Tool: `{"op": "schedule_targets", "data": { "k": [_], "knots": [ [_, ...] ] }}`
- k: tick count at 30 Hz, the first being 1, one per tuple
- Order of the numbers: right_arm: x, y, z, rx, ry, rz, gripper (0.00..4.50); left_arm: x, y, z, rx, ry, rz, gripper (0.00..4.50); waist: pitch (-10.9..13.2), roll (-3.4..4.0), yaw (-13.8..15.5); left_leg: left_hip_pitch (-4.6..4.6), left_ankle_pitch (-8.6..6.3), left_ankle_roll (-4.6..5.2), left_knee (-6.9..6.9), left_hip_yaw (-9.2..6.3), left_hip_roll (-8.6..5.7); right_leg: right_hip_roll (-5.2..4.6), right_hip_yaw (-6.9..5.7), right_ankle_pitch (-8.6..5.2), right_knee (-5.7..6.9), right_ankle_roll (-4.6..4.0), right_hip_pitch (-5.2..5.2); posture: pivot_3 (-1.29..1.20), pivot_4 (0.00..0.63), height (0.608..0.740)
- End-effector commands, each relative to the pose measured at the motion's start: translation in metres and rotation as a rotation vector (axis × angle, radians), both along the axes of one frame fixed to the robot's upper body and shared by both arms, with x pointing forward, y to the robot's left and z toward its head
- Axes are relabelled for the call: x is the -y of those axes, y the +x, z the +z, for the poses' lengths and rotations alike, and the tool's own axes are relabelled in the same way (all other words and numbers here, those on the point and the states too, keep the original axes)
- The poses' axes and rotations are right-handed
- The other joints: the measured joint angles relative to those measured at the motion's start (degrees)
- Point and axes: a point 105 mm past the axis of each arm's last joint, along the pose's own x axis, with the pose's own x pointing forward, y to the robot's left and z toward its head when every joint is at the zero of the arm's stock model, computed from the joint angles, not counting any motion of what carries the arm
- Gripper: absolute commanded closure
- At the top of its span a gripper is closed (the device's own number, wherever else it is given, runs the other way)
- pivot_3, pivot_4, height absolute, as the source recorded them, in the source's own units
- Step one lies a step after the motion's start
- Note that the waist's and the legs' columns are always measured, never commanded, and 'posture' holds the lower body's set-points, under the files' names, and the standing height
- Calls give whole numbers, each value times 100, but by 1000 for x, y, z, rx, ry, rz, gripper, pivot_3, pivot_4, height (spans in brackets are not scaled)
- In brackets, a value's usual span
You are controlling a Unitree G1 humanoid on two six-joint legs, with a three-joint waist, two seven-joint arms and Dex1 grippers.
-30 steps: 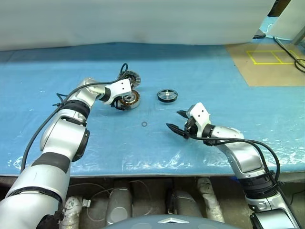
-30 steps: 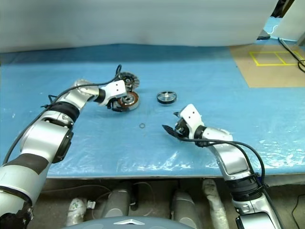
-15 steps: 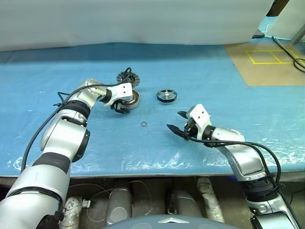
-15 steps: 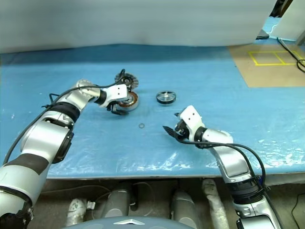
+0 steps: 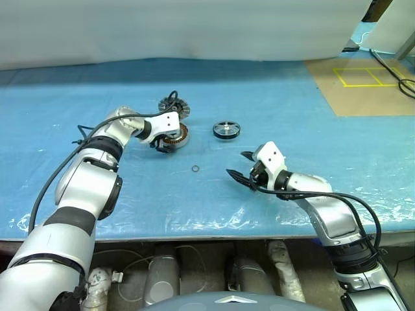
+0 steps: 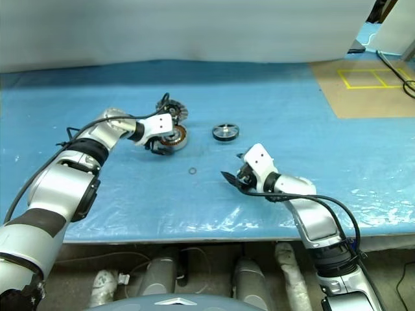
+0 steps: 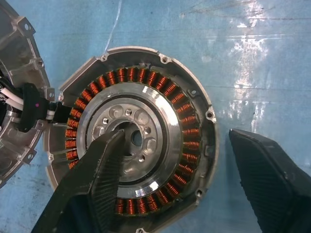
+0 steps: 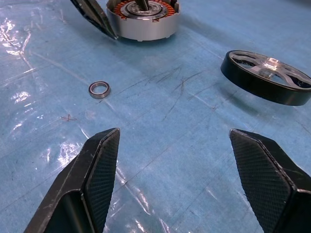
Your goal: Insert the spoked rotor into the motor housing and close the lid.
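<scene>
On the table [image 5: 292, 91], motor housing [image 5: 175, 135] windings-up.

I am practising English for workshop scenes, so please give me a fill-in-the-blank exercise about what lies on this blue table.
1. The windings inside the motor housing are copper-____.
2. The spoked rotor lies on the ____ table cover.
3. The small metal ring lies between the motor housing and the ____ gripper.
4. The right gripper holds ____.

Missing words: orange; blue; right; nothing

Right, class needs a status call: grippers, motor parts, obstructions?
Left gripper open astride silvery copper-wound motor housing. Right gripper open, holding nothing. Dark spoked rotor on blue sheet, not inserted. Small metal ring lies loose between.
</scene>
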Motion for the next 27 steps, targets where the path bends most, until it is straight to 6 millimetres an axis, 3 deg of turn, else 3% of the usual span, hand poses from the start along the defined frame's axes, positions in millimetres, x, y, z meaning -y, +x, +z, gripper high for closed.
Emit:
{"op": "schedule_targets", "data": {
  "k": [1,2,12,20,27],
  "knots": [
    [-5,-1,10,44,6,14,728,-11,-3,-14,-30,45,30,2151,0,0,5,2,0,0,0,0,0,0,0,0,-1,0,2,0,150,740],
    [-4,-1,10,45,5,12,728,-11,-2,-13,-22,37,41,2430,-1,2,10,10,0,0,-1,0,0,0,1,0,-1,0,8,0,150,740],
    [-4,1,10,47,2,7,728,-15,-10,-17,-67,25,-5,2503,-1,2,13,60,-1,-1,-28,6,-2,-1,11,0,-24,0,51,0,150,740],
    [-5,0,9,42,5,17,728,-27,-55,-15,-327,-3,-257,2503,-1,2,14,50,3,4,-91,17,-9,-1,4,1,-69,-2,37,0,150,740],
    [-10,-1,6,28,8,38,728,-38,-103,-31,-417,43,-282,2503,-9,15,-40,58,-14,-24,-120,23,4,6,1,-21,-66,-34,22,0,150,740]
  ]
}}
